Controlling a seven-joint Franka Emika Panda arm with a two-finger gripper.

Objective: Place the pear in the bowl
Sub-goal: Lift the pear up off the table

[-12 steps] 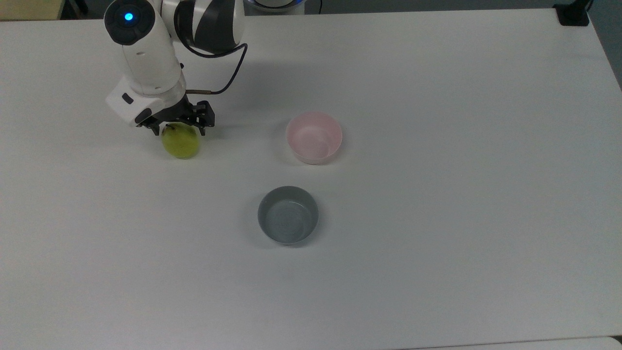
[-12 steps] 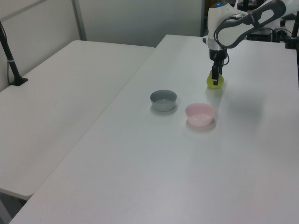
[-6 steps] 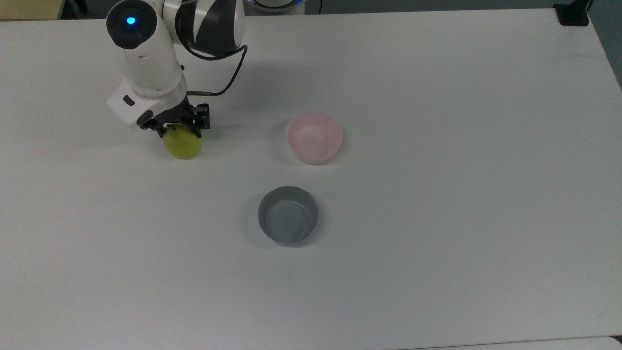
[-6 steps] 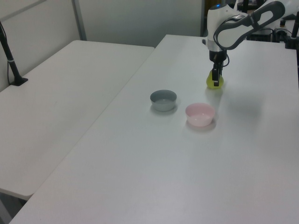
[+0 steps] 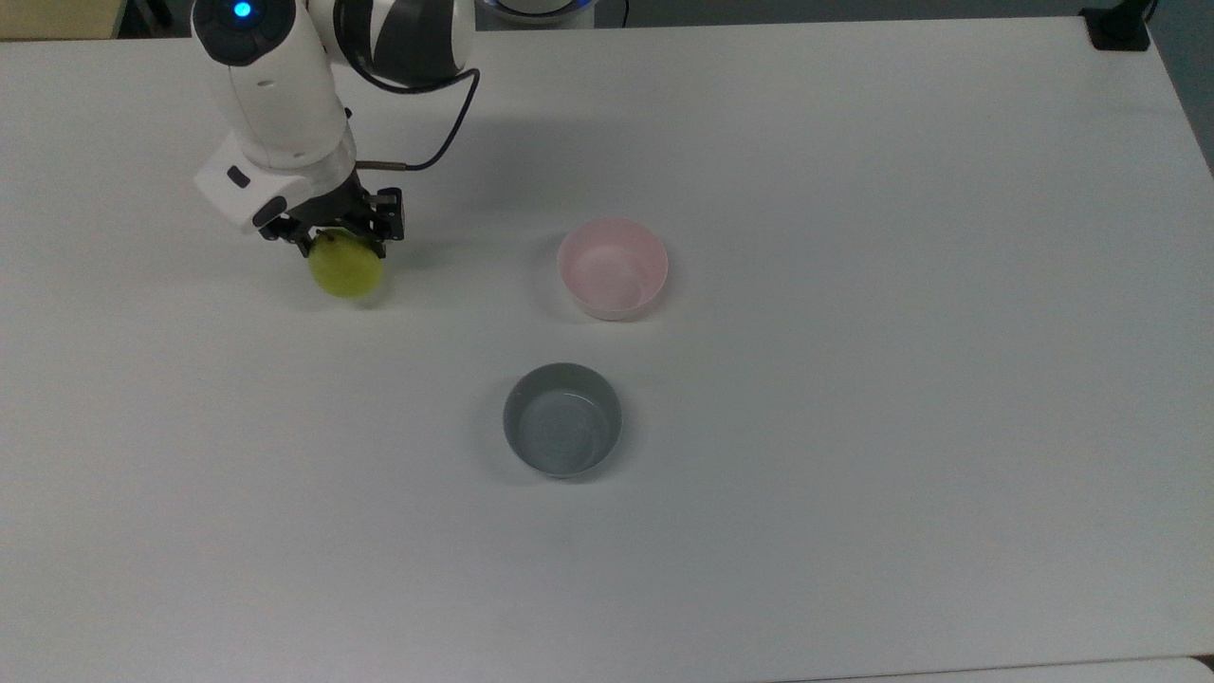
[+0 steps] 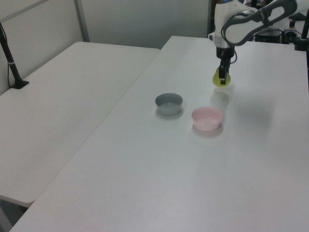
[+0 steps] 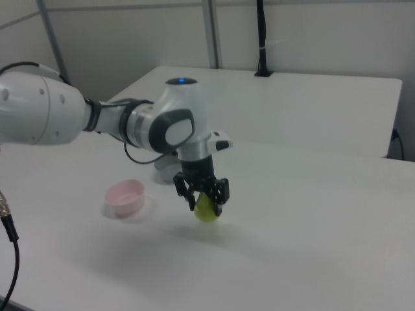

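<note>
Whereas the pear sat on the table half a second ago with the fingers closing around its top, it now hangs clear of the surface: in the right view a soft shadow lies under it with a gap between, and in the left view the fruit has risen relative to its earlier spot. The gripper is pinching the pear near its upper half, one black finger on each side, with the fruit's lower body below the fingertips. In the top view, arm and pear have also shifted slightly toward the top view's left and up. Judgement: grasp secured, lift begun; the pick step is effectively done and the carry is what remains. The pink bowl stands well apart from the pear, toward the top view's right, empty, mouth up. The grey bowl sits nearer the camera edge and is not the target; it lies off the straight path, so it should not interfere. Next move calls for a sideways carry at enough height to clear the pink rim, then a descent over the middle before release. Risk: the pear is round and smooth, so it may slip or rotate in the pinch during travel.
</note>
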